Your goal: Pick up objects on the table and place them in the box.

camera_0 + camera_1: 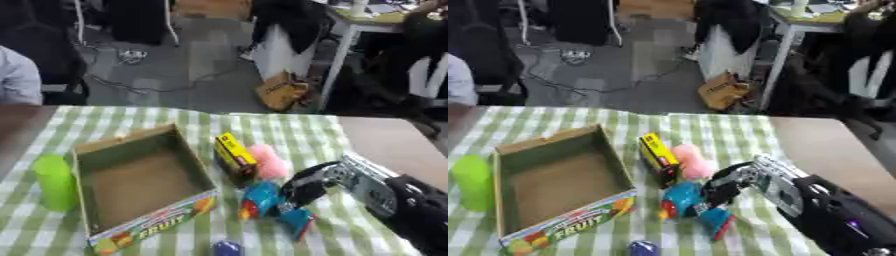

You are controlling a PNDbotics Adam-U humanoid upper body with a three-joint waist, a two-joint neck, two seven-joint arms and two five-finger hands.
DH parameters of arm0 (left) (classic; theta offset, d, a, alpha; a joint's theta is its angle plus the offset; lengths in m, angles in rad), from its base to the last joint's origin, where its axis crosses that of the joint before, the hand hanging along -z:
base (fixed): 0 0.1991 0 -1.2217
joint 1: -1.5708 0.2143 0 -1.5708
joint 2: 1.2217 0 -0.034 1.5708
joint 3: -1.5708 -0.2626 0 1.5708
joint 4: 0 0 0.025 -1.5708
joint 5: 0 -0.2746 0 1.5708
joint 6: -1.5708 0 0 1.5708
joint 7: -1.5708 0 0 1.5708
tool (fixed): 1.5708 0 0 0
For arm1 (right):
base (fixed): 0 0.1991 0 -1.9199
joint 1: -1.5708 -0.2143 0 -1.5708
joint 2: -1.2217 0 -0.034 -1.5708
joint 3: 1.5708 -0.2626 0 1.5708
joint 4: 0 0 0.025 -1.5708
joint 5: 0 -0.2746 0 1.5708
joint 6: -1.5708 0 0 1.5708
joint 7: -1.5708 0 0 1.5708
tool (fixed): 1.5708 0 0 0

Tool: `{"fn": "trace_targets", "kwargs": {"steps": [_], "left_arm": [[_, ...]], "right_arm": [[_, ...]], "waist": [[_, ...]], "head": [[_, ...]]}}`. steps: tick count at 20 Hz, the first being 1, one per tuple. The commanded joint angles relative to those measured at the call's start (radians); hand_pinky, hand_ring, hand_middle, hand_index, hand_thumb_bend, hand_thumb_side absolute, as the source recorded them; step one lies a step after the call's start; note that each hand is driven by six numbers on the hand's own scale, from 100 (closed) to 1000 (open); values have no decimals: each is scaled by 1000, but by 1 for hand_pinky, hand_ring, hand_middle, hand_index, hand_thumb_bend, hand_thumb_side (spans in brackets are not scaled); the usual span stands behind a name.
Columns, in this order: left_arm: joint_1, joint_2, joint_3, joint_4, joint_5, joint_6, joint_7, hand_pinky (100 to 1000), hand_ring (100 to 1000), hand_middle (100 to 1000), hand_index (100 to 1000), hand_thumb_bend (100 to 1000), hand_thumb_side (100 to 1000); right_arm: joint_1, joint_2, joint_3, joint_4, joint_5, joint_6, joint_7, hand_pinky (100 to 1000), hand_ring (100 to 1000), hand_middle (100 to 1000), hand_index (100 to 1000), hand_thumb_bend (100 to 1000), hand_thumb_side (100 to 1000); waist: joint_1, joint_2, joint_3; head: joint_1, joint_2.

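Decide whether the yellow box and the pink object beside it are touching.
Touching. In the left eye view the yellow box and the pink object meet along their near sides with no tablecloth showing between them.

The only word that can be read is "FRUIT", printed in white capitals on the near outer wall of the open cardboard box [166,220], among pictures of coloured fruit. That wall lies to the left of the robot hand [308,187], which reaches in from the right. The yellow carton [234,156] just beyond the robot hand carries dark print on its side, but it is too blurred to make out.
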Motion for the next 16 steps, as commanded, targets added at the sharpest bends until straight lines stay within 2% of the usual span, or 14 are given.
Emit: {"fn": "trace_targets", "kwargs": {"steps": [1,4,6,11,12,16], "left_arm": [[-8,17,5,-13,-4,-1,-1,890,905,896,908,180,1000],[-7,17,5,-13,-5,-1,-1,890,906,897,908,181,1000],[-6,17,5,-13,-5,-2,-1,890,906,897,906,182,1000],[-4,16,5,-13,-6,-2,0,891,906,897,905,181,1000],[-4,16,6,-13,-6,-2,0,891,906,897,905,181,1000],[-2,17,6,-13,-8,-2,2,891,906,897,905,182,1000]], "right_arm": [[-19,-39,13,-79,12,82,-7,817,899,865,966,532,962],[-19,-39,31,-121,59,131,-18,804,889,850,957,529,947],[-16,-37,38,-133,95,143,-21,791,870,828,949,501,928],[-1,-31,40,-127,177,123,-28,771,817,800,932,428,887],[3,-30,39,-123,193,116,-32,749,740,774,922,393,869],[21,-20,39,-109,245,81,-41,771,760,786,928,368,865]], "waist": [[-12,-33,0],[-13,-38,2],[-15,-41,1],[-19,-47,0],[-20,-48,0],[-24,-54,-2]], "head": [[-8,4],[-13,11],[-15,16],[-18,23],[-18,26],[-21,36]]}}
